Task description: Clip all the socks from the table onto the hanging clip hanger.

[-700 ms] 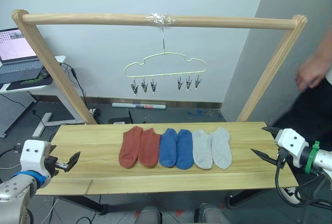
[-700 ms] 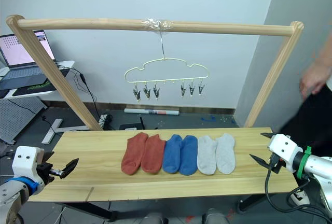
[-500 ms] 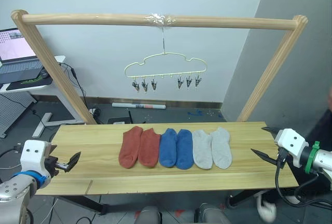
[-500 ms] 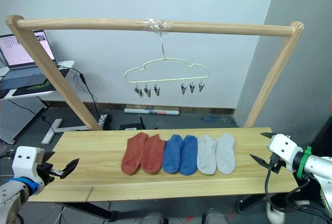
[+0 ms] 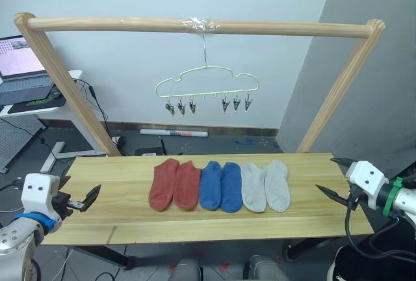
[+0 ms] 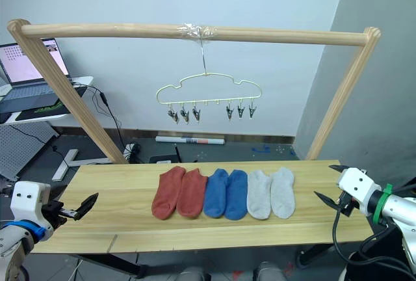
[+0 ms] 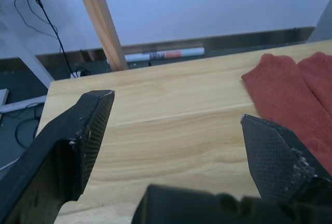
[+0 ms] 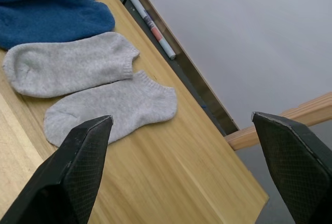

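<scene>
Six socks lie side by side in the middle of the table (image 5: 123, 177): two rust-red socks (image 5: 174, 185), two blue socks (image 5: 220, 186) and two light grey socks (image 5: 265, 187). Above them the pale yellow clip hanger (image 5: 207, 79) hangs from the pole, its dark clips (image 5: 181, 107) holding nothing. My left gripper (image 5: 83, 193) is open over the table's left end, well left of the red socks (image 7: 290, 99). Over the table's right end my right gripper (image 5: 325, 173) is open, apart from the grey socks (image 8: 114, 107).
A thick wooden pole frame (image 5: 195, 26) spans the table, with slanted legs at both far corners. A laptop (image 5: 23, 66) sits on a side desk at far left. A white tube (image 5: 174, 133) lies on the floor behind the table.
The person's hand at the right edge has gone from view. My left gripper has drawn slightly toward the table's left end. The socks and hanger have not moved.
</scene>
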Controlling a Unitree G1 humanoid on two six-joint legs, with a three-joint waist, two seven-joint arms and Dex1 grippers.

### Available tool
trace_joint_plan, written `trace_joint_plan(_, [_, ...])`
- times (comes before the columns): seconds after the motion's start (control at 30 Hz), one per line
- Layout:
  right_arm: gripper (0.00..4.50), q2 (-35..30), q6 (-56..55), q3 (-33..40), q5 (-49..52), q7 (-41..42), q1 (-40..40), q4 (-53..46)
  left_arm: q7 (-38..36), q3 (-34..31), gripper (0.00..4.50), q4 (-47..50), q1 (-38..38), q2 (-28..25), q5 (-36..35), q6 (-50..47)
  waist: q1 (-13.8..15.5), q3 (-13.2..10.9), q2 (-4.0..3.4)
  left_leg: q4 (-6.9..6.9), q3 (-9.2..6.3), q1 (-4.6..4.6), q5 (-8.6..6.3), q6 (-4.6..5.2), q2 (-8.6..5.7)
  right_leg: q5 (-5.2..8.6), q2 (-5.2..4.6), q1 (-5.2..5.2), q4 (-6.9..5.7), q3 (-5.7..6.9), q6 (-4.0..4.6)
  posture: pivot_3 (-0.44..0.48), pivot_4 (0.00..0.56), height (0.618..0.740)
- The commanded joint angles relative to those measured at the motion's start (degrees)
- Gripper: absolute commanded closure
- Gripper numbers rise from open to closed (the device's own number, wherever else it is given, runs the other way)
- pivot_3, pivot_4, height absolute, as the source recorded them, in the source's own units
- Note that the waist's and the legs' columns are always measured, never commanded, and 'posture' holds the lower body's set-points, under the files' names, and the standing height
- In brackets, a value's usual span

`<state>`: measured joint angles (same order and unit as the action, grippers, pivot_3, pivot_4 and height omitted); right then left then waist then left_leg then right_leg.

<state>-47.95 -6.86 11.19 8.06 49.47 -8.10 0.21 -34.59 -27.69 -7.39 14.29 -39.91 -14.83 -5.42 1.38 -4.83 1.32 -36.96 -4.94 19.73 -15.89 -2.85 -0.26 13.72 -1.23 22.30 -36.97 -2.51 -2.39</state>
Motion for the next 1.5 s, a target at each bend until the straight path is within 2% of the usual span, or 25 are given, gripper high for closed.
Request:
trace_joint_plan(0.03, [0.00, 0.3, 0.4, 1.7, 2.2, 0.1, 0.9, -2.3, 0.6, -2.3, 0.07, 0.0, -0.6, -0.5, 0.1, 2.6, 0.0, 0.0, 0.01, 0.00, 0.00, 0.00, 0.00, 0.00, 0.00, 0.00, 0.00, 0.00, 0.00, 0.00, 0.00, 0.095, 0.026, 0.740])
trace_joint_plan(0.33, [0.00, 1.9, 2.0, 0.7, 1.8, -1.4, 0.4, -8.4, -0.8, -2.5, 0.07, 2.4, -1.5, -0.6, -3.6, -1.4, -0.2, -0.3, -0.02, 0.00, 0.00, -0.01, 0.00, 0.00, 0.01, 0.00, 0.00, 0.00, 0.00, -0.01, 0.00, 0.069, 0.073, 0.740])
trace_joint_plan(0.53, [0.00, 3.0, 7.8, 0.3, 5.2, -0.7, -0.5, -16.9, -0.6, 0.3, 0.07, 8.3, -4.7, 0.2, -4.9, -6.2, -0.2, -2.4, -0.13, -0.03, -0.01, 0.01, 0.00, 0.00, 0.06, 0.01, -0.01, -0.01, -0.02, 0.00, 0.00, 0.041, 0.140, 0.740])
trace_joint_plan(0.67, [0.00, 1.5, 14.3, -1.1, 9.9, 2.5, -0.3, -23.0, 1.8, 3.8, 0.07, 11.1, -10.3, 2.1, -3.4, -7.0, -0.2, -3.9, -0.33, -0.06, 0.01, 0.10, 0.01, 0.00, 0.06, 0.01, -0.03, 0.01, 0.00, -0.02, 0.00, 0.019, 0.166, 0.740])
trace_joint_plan(0.97, [0.00, 4.0, 27.2, -5.0, 16.5, -0.4, 13.9, -28.4, 6.9, 10.9, 0.07, 12.2, -25.4, 9.2, -2.9, -7.2, -2.1, -6.0, 0.09, 0.00, -0.01, 0.21, 0.00, 0.00, 0.06, -0.06, -0.03, 0.08, 0.03, -0.01, -0.15, -0.021, 0.194, 0.740])
trace_joint_plan(1.17, [0.00, 6.4, 30.6, -8.9, 16.7, -1.8, 20.0, -29.5, 9.4, 12.2, 0.07, 10.7, -30.5, 12.4, -1.9, -5.4, -2.9, -6.8, 0.19, 0.02, -0.09, 0.34, 0.00, 0.01, 0.05, -0.12, -0.03, 0.21, 0.02, 0.04, -0.30, -0.032, 0.213, 0.740])
trace_joint_plan(1.33, [0.00, 8.7, 32.6, -10.6, 16.3, -3.7, 23.5, -29.3, 13.6, 12.3, 1.19, 8.7, -32.1, 15.7, -0.3, -4.0, -3.1, -7.4, 0.21, -0.10, -0.09, 1.17, 0.02, -0.01, 0.03, -0.42, -0.04, 1.03, -0.05, 0.00, -0.20, -0.044, 0.245, 0.740])
trace_joint_plan(1.5, [0.00, 9.0, 34.2, -11.3, 16.5, -4.1, 25.5, -29.5, 14.9, 13.2, 1.19, 6.7, -33.2, 17.3, 0.5, -3.6, -3.2, -8.6, 0.24, -0.07, -0.11, 1.19, 0.02, 0.00, 0.00, -0.42, -0.07, 1.03, -0.02, 0.02, -0.20, -0.059, 0.260, 0.740])
